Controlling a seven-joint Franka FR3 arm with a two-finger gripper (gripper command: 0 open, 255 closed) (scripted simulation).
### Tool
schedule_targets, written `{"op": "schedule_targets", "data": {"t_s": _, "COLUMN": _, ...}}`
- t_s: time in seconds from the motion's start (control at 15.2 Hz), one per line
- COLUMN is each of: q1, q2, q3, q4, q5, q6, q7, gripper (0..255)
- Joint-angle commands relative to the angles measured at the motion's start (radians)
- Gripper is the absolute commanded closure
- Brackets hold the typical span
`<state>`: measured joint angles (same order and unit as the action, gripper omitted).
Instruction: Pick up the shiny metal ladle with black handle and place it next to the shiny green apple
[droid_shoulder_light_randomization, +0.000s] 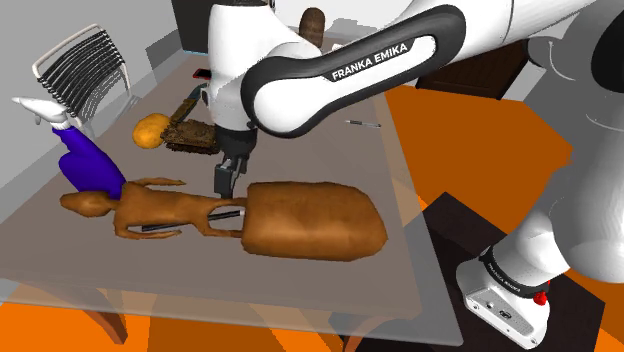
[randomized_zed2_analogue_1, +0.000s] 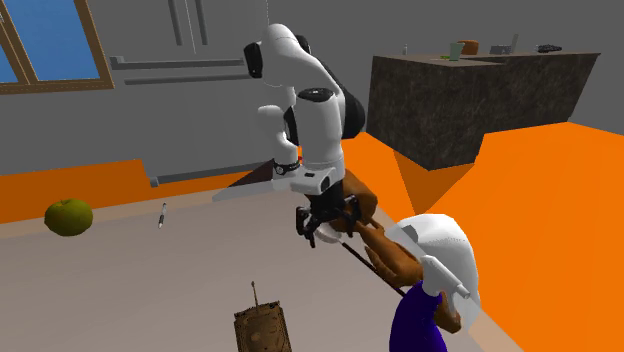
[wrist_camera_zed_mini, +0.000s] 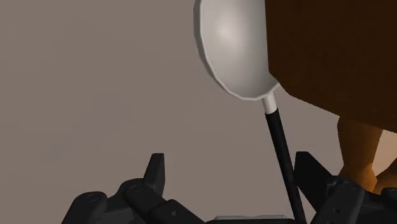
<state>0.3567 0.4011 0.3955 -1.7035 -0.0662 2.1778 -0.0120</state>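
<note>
Black claw (wrist_camera_zed_mini: 230, 173), I record, stands with fingers apart, the handle of the ladle (wrist_camera_zed_mini: 234, 48) between them, over the worktop (wrist_camera_zed_mini: 95, 83).

Orange floor (randomized_zed2_analogue_1: 560, 200) lies below grey walls (randomized_zed2_analogue_1: 130, 30), with a brown-framed window (randomized_zed2_analogue_1: 55, 40) (blue panes), a dark mottled counter (randomized_zed2_analogue_1: 470, 100) and a pale slatted chair (droid_shoulder_light_randomization: 90, 60).

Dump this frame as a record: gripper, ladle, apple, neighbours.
gripper: open, poised over the ladle's handle
ladle: lying on the table; grey bowl, black handle running between the fingers, not clasped
apple: green, on the table, well apart from the ladle
neighbour: brown figure right beside the ladle
task state: ladle not yet lifted
</note>
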Motion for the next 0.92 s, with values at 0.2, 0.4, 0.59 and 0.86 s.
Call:
{"op": "schedule_targets", "data": {"t_s": 0.2, "q1": 0.041, "q2": 0.087, "q3": 0.002, "q4": 0.066, "q5": -0.033, "q6": 0.018, "q7": 0.002, "gripper": 0}}
{"op": "schedule_targets", "data": {"t_s": 0.4, "q1": 0.048, "q2": 0.11, "q3": -0.003, "q4": 0.059, "q5": -0.042, "q6": 0.047, "q7": 0.007, "gripper": 0}}
{"op": "schedule_targets", "data": {"t_s": 0.59, "q1": 0.055, "q2": 0.13, "q3": -0.01, "q4": 0.055, "q5": -0.048, "q6": 0.071, "q7": 0.011, "gripper": 0}}
{"op": "schedule_targets", "data": {"t_s": 0.86, "q1": 0.059, "q2": 0.129, "q3": -0.014, "q4": 0.055, "q5": -0.045, "q6": 0.072, "q7": 0.009, "gripper": 0}}
